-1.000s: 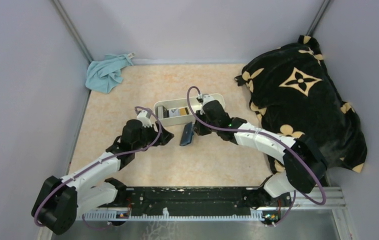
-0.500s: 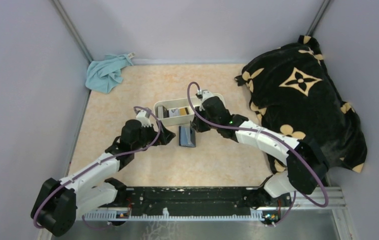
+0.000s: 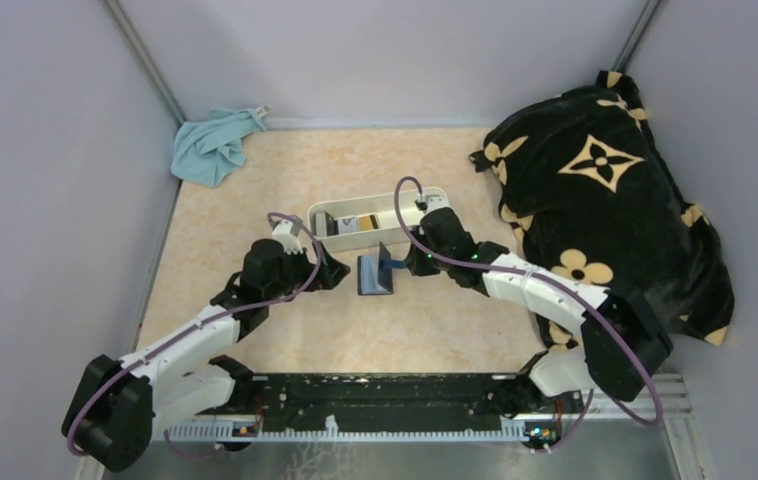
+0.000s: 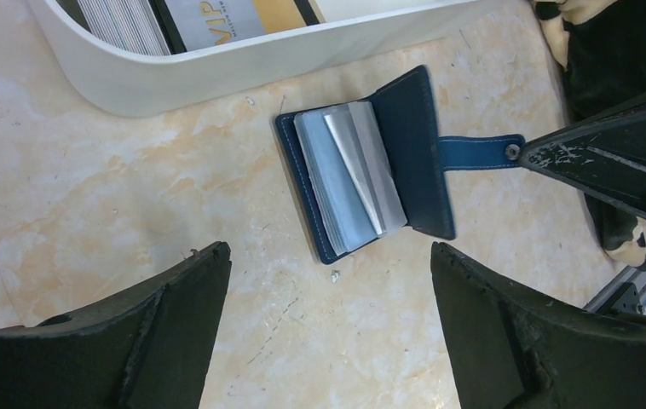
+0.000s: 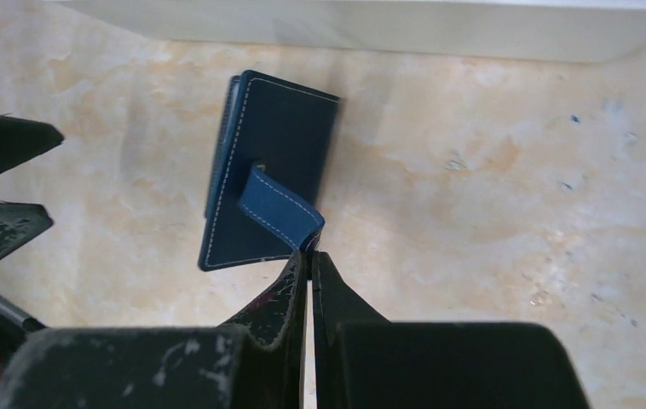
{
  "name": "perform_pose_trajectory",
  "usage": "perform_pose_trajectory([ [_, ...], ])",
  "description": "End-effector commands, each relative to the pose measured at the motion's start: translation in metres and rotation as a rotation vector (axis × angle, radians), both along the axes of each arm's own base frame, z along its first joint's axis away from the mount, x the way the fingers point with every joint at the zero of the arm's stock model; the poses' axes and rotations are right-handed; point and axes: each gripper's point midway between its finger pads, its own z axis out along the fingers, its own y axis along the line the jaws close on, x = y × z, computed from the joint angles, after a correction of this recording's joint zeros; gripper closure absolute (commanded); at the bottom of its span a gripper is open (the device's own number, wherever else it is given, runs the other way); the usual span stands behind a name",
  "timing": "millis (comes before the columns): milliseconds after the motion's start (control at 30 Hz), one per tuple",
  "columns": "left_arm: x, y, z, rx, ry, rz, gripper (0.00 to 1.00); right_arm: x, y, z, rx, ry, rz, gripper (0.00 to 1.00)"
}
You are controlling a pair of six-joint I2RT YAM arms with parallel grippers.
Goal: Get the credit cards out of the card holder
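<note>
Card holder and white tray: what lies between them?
Only a bare strip of tabletop; the card holder and the white tray do not touch. The left wrist view shows it best.

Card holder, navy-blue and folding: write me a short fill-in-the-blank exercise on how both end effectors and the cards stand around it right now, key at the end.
The right end effector is shut on the small navy-blue folding card holder's blue snap ____. The left end effector hovers to the left of the holder with its jaws ____. The thin grey plastic credit cards lie ____ the opened holder.
Missing words: tab; open; inside.
</note>
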Motion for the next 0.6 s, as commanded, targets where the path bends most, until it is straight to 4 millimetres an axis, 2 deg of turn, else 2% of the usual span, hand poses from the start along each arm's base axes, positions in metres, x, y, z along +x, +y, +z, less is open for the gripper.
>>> perform_pose_trajectory([
  [0,0.004,-0.009,0.005,-0.016,-0.014,-0.025,0.07,0.005,-0.023,0.010,0.001,-0.032,-0.093,1.00],
  [200,0.005,-0.015,0.001,-0.021,-0.004,-0.043,0.07,0.004,-0.046,-0.007,-0.067,-0.001,-0.156,1.00],
  [433,0.003,-0.033,-0.002,-0.010,0.003,-0.118,0.07,0.002,-0.086,-0.020,-0.202,-0.011,-0.281,1.00],
  [567,0.002,-0.046,-0.002,-0.005,0.003,-0.151,0.09,-0.001,-0.097,-0.025,-0.248,-0.013,-0.298,1.00],
])
